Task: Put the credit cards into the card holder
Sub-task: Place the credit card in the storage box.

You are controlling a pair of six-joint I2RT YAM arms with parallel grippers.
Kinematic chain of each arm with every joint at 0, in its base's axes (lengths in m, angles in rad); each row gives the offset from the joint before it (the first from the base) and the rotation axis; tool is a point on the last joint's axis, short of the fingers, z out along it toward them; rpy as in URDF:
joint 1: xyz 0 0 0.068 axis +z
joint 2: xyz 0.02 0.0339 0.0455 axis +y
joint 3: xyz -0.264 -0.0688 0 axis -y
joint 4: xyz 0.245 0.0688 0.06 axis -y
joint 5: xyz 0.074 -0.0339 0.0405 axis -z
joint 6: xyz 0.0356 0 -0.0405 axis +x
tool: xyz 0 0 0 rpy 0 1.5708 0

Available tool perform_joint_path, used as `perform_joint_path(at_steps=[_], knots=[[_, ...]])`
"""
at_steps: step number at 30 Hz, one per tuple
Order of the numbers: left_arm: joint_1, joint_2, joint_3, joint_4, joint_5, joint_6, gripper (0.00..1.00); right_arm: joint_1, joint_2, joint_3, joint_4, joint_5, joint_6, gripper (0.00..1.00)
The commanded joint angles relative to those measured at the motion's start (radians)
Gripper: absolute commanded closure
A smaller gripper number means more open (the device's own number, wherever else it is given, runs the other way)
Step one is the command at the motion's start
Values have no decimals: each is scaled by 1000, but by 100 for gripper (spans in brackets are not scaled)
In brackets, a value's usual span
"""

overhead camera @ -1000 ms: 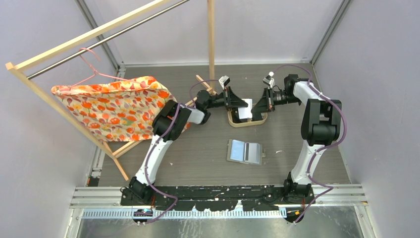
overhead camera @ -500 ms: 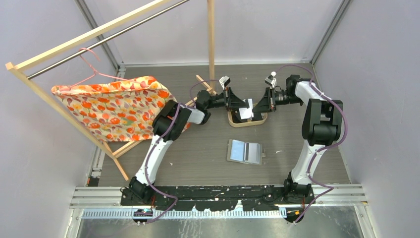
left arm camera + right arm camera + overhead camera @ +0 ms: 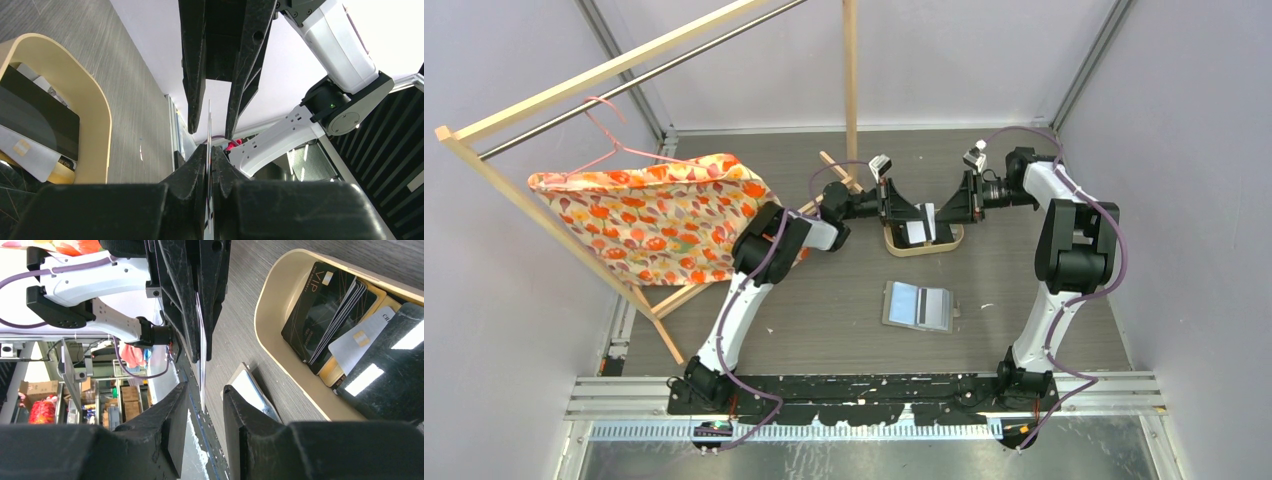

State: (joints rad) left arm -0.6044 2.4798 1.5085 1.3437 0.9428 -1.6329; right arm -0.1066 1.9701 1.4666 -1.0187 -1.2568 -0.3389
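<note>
A: Left gripper (image 3: 210, 155), what is it doing?

B: Pinched tight on a white card (image 3: 209, 125). The card is seen edge-on, a thin line standing out from between the pads.

A: And the right gripper (image 3: 204, 390)?

B: Jaws apart. One finger sits on each side of the card's free end, with a gap on both sides, so it has no grip. The two claws face each other tip to tip. From above, the left one is at 9 o'clock of the card and the right one at 3 o'clock.

A: What is under them?

B: An oval light-wood tray (image 3: 264, 315) at the far middle of the table (image 3: 824, 300). The held card hangs just above it and clear of it.

A: Anything in the tray?

B: More credit cards (image 3: 320, 305), fanned in a loose stack. There is a black one marked VIP on top, a whitish one with a chip beside it, and a gold edge beneath.

A: Where is the card holder (image 3: 917, 305)?

B: Lying open and flat on the table at 6 o'clock of the tray, well apart from it, towards the arm bases. Nothing touches it. I cannot tell whether any slot is filled.

A: Anything else to note?

B: A wooden rack (image 3: 851, 70) with a floral cloth (image 3: 659, 215) hung on it, at about 9 to 10 o'clock of the tray.
</note>
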Motion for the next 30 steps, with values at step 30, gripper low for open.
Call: perform_joint_path(at_steps=[30], knots=[[-13,-37,21,40,30,24,91,21,13,69,-38,-38,13,75]])
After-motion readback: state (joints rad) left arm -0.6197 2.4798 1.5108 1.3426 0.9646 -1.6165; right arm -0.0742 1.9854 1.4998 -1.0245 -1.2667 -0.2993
